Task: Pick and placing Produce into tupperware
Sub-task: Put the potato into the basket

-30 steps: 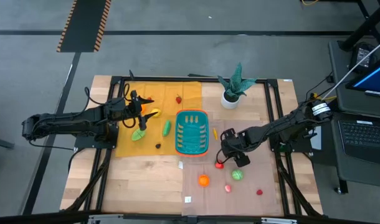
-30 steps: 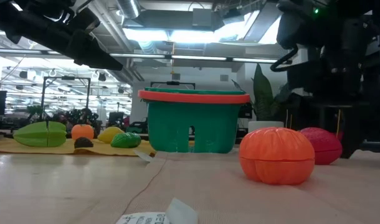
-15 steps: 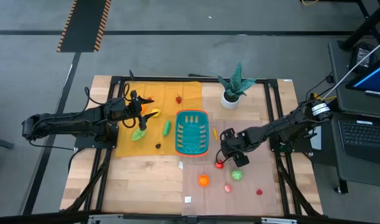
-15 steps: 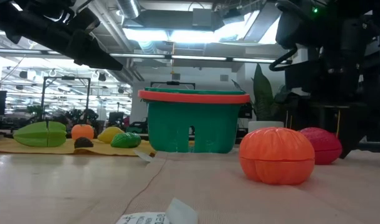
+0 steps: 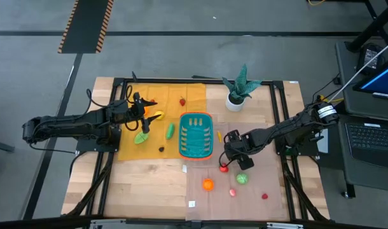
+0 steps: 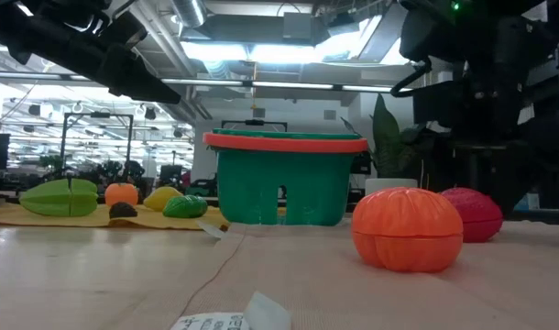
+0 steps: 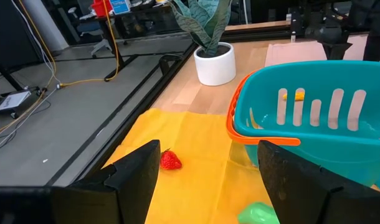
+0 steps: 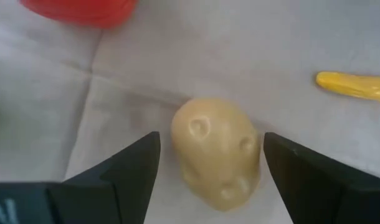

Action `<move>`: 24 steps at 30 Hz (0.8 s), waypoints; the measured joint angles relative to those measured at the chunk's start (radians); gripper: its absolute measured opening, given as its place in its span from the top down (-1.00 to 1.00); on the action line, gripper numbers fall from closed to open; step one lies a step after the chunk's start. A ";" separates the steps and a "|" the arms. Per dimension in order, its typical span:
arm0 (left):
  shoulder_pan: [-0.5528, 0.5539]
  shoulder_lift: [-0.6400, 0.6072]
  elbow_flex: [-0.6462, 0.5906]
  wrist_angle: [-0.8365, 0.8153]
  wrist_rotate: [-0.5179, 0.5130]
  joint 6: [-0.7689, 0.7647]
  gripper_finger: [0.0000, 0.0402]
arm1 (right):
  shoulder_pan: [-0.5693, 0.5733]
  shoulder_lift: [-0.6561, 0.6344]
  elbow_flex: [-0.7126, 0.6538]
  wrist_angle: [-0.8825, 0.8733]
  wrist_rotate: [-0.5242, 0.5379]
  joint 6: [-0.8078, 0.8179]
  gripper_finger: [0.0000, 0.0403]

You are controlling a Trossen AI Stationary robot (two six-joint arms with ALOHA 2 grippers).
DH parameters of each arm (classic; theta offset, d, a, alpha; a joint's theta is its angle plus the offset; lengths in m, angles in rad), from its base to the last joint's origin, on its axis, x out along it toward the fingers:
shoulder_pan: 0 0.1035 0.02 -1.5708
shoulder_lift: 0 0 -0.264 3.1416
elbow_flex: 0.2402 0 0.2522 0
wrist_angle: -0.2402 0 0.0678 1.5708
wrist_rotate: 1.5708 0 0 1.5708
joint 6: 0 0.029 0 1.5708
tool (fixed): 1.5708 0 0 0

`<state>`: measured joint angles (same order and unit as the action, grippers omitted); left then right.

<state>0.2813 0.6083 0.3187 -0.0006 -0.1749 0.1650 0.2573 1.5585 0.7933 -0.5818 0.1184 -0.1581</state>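
Now I'd lower my right end effector (image 8: 209,186), fingers apart, squarely around the potato (image 8: 218,152) before closing.

The floor (image 5: 181,38) around the table is grey concrete, with a black and orange striped strip (image 5: 86,25) lying on it. The wooden table (image 5: 143,191) has a black metal frame, a yellow cloth (image 5: 162,95) on one part and a pale mat (image 5: 257,191) on another. At the right side stands a desk with a keyboard (image 5: 372,143) and a blue screen (image 5: 381,79). In the low view, the room behind is a big hall — long ceiling lights (image 6: 289,50), beams and distant equipment.
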 joint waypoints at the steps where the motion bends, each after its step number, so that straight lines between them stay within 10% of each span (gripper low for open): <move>1: 0.000 0.000 0.000 0.000 0.000 0.000 -0.30 | 0.000 0.000 0.000 0.000 0.000 0.000 -0.42; 24: 0.000 0.000 0.000 0.000 0.000 0.000 -0.30 | -0.046 0.000 0.002 0.001 -0.006 0.023 -0.08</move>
<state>0.2810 0.6083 0.3187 -0.0006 -0.1749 0.1650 0.2111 1.5581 0.7956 -0.5808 0.1123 -0.1349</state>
